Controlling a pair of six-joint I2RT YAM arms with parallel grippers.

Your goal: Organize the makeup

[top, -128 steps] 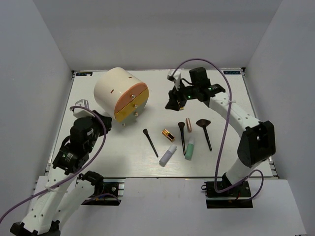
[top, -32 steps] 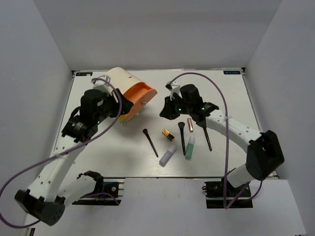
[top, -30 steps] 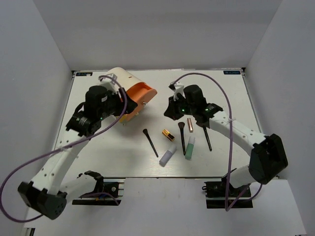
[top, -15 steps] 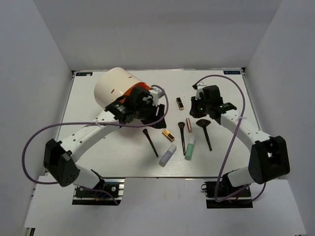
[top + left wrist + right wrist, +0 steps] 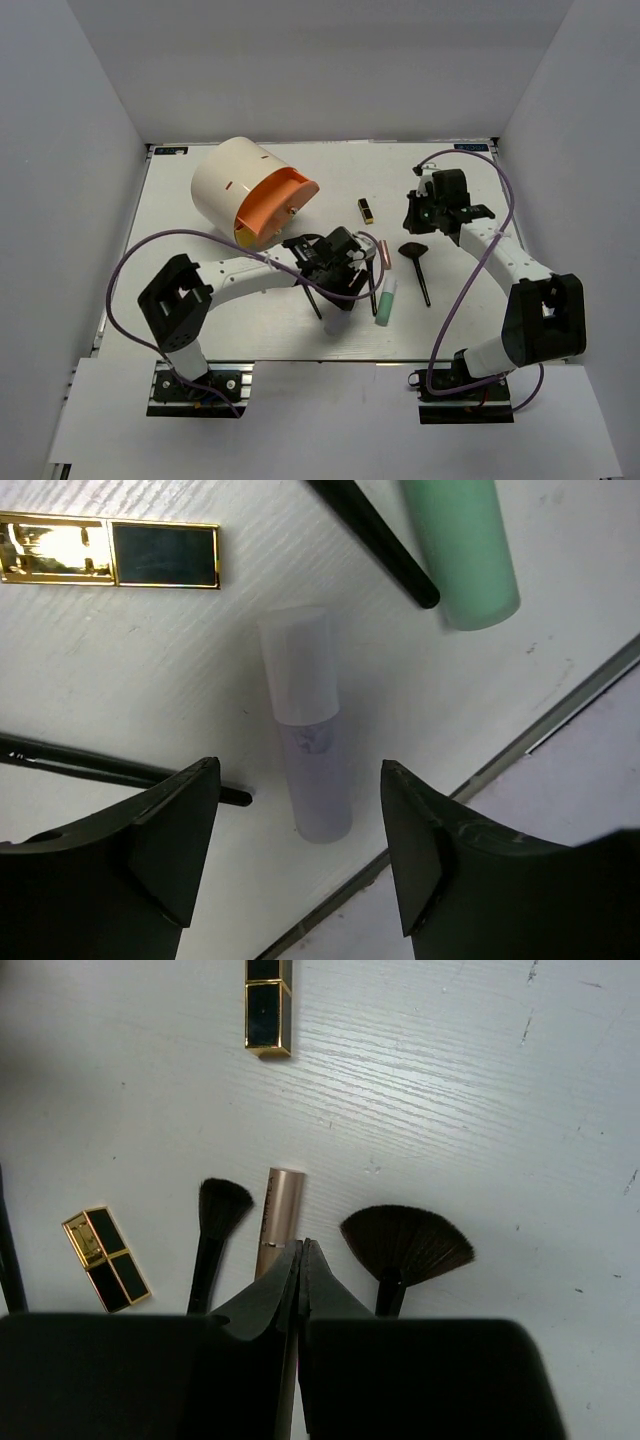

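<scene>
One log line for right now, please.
left gripper: open, over lavender tube | right gripper: shut, empty | orange drawer: open

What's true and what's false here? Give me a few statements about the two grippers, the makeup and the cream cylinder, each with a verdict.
1. The left gripper is open above the pale lavender tube. True.
2. The right gripper grips the black fan brush. False: it is shut on nothing, and the brush lies on the white table.
3. The big cream cylinder has its orange front closed. False: it stands open.
4. Two short gold-and-black lipsticks lie on the table. True.
</scene>
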